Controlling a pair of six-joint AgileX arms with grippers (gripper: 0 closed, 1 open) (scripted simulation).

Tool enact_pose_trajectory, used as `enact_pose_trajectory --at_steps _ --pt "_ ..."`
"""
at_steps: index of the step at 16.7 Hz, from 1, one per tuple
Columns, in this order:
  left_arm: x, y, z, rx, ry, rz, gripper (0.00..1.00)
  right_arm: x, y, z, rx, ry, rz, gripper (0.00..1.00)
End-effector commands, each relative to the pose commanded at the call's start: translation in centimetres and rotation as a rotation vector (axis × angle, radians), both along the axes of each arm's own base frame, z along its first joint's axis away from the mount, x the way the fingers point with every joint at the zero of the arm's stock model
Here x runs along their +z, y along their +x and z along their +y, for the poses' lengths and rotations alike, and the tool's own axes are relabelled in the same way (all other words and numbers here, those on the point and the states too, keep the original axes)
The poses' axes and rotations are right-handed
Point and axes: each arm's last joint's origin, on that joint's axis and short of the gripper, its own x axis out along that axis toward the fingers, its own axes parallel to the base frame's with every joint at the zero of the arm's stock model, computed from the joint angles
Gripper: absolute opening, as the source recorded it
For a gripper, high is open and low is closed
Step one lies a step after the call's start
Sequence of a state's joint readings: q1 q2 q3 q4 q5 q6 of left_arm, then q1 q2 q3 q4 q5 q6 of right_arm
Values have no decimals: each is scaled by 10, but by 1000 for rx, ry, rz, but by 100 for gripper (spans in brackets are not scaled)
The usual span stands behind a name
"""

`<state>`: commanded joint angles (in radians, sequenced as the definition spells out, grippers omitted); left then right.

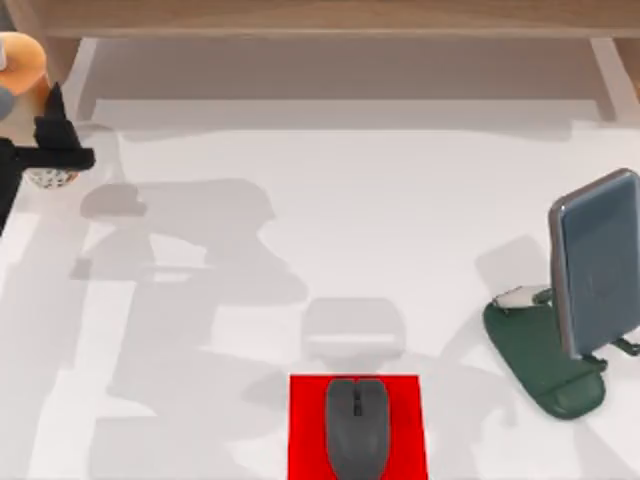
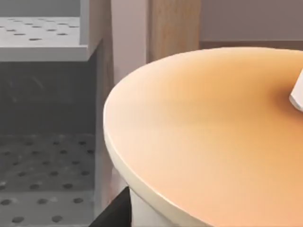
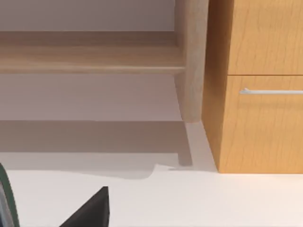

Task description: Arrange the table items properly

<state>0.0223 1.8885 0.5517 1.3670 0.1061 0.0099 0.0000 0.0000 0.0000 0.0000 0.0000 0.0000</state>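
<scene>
My left gripper [image 1: 52, 150] is at the table's far left back corner, shut on the tall orange-tan cup [image 1: 20, 60], whose black-speckled bottom [image 1: 50, 180] shows just below the black fingers [image 1: 75, 157]. The cup's orange top [image 2: 213, 137] looms close in the left wrist view. The dark grey mouse [image 1: 357, 425] lies on the flat red rectangle [image 1: 305, 430] at the front middle. At the right, the grey-blue phone [image 1: 597, 260] leans upright in the dark green stand [image 1: 545, 370]. A dark part of my right gripper [image 3: 92, 210] hangs over the white table beside the stand's green edge [image 3: 7, 203].
A wooden shelf [image 1: 320, 20] runs along the back of the table. The right wrist view shows a wooden cabinet with a drawer handle [image 3: 270, 91] at the back. A grey perforated surface [image 2: 42, 170] lies beyond the table's left edge.
</scene>
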Motion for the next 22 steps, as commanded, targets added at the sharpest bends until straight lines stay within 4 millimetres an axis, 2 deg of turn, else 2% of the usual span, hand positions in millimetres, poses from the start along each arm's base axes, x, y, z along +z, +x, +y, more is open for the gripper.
enact_pose_trajectory --at_steps 5,9,15,18,22 --pt "57 24 -75 -48 -56 -147 0 0 0 0 0 0 0 100" --pt "98 46 -139 -44 -109 -148 0 0 0 0 0 0 0 100" --pt "130 85 -226 -26 -86 1 0 0 0 0 0 0 0 100" --pt "136 106 -252 -4 -47 81 0 0 0 0 0 0 0 100" --pt "143 127 -264 30 -11 154 0 0 0 0 0 0 0 100"
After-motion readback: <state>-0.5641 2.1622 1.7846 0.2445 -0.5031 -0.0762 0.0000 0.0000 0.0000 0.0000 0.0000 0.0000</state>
